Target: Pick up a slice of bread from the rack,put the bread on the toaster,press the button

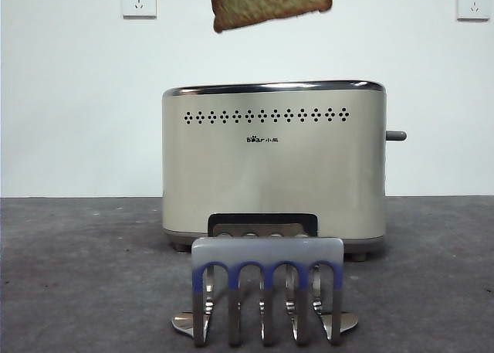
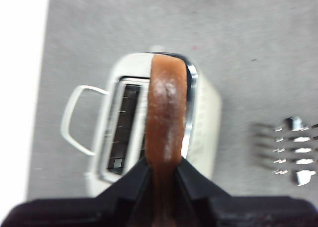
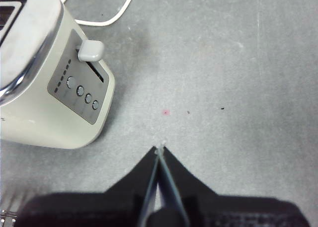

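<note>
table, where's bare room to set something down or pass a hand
Bare grey table lies on both sides of the toaster and rack, and beyond the lever end, where the shut right end effector hovers. It is crowded in the gap between rack and toaster, and above the slots, where the left end effector holds the bread.

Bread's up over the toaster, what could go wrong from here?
1. The left tool holds the slice of bread edge-on high above the toaster. Over the chrome rim rather than a slot, it may catch on the way down.
2. Released from this height, the slice could tip and land across the top.
3. The right tool, shut, is off to the side of the button; a glancing press might slip off that small lever.
</note>
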{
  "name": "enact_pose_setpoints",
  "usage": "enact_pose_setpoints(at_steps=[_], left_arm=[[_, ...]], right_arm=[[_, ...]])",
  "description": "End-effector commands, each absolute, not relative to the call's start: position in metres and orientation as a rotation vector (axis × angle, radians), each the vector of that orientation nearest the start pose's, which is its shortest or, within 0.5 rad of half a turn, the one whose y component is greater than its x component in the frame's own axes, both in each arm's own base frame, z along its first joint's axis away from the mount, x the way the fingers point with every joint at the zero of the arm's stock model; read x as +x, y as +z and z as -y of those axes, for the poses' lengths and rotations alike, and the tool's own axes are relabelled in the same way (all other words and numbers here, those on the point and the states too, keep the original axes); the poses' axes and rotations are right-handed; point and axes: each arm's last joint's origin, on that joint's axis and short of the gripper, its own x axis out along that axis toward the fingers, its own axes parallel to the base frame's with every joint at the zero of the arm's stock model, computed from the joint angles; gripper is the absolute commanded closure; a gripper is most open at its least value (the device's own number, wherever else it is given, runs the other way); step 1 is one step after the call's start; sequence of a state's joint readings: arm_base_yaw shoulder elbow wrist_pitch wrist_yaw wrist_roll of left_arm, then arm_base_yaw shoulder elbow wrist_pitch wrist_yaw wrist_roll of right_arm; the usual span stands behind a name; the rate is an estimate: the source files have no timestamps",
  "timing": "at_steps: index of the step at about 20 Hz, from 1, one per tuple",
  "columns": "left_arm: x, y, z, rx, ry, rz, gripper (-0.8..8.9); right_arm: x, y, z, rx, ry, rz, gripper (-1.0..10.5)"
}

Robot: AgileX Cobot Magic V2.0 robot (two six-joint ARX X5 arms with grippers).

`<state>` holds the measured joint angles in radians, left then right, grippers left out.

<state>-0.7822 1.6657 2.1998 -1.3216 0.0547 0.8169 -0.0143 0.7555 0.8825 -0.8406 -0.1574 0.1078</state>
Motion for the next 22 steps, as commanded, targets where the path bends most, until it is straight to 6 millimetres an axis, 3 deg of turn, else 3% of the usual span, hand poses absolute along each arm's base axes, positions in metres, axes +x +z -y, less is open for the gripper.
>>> enact_pose_setpoints(at_steps=[1,11,22], left_arm=[[0.212,0.476,0.202,1.096,-1.075,-0.350,8.25],[0.236,0.477,0.195,1.063,-1.089,-0.260,8.25],[0.274,0.431,0.227,1.069,-1.182,-0.405,8.25]], right_arm=[[0.138,0.313,-0.003,0.158,0.101,-0.712,9.5],[0.138,0.313,-0.003,0.157,0.101,-0.717,9.5],[0.138,0.313,-0.003,0.156,0.101,-0.720,9.5]])
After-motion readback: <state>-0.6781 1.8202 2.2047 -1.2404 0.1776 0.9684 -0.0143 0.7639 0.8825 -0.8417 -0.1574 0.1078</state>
